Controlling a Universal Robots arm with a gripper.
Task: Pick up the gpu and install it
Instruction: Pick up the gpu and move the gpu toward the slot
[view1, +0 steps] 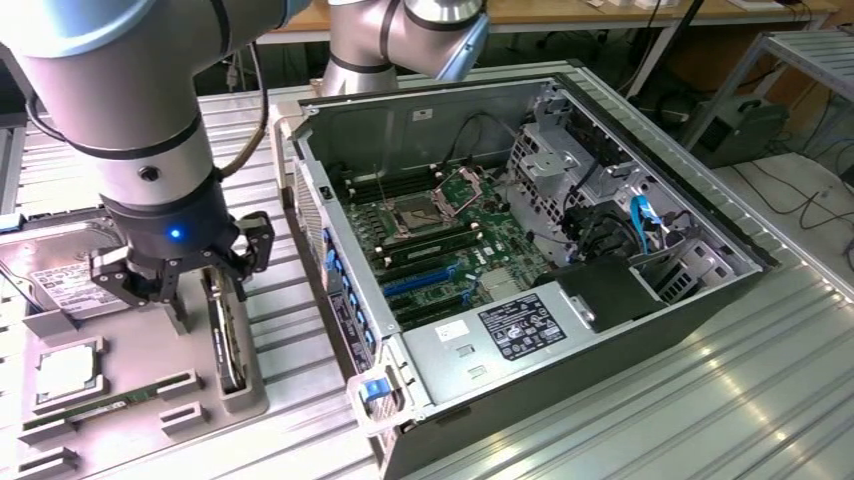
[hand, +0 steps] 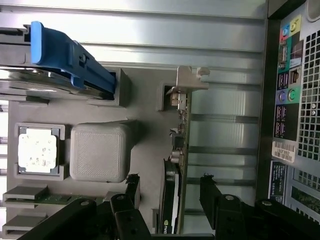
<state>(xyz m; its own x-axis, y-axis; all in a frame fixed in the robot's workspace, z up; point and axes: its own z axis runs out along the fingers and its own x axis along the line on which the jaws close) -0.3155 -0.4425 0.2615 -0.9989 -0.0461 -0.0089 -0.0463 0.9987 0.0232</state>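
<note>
The pincer (hand: 170, 186) stands wide, one finger (hand: 132, 187) on each side of the gpu (hand: 176, 170), and holds nothing. There is clear space between each finger and the card's faces.

The gpu stands on its long edge in a slot of the grey holder (hand: 145, 112), with its pale bracket (hand: 187, 82) at the end away from the fingers. In the exterior view the card (view1: 230, 345) sits just under the pincer (view1: 207, 300), at about five o'clock from it.

On the same holder (view1: 247, 402), the processor chip (view1: 67, 370) lies at about eight o'clock from the pincer and the memory stick (view1: 87, 410) at about seven. The hard drive (view1: 54, 275) lies at nine.

Beyond the holder, at three o'clock, the open computer case (view1: 400, 125) lies on the slatted tabletop (view1: 641, 400) with its motherboard (view1: 441, 250) exposed.

My reading of the risks:
- **Uneven spacing:** The card looks nearer one finger than the other. That finger could meet it first and tip or shove it in the slot.
- **Poor hold:** The card is thin and tall, so a grip off its middle may let it swing.
- **Snagging:** The bracket may catch on the holder's post if it lifts at a slant.
- **Crowding:** The case wall stands close beside the holder, leaving little room for a tilted card.
</note>
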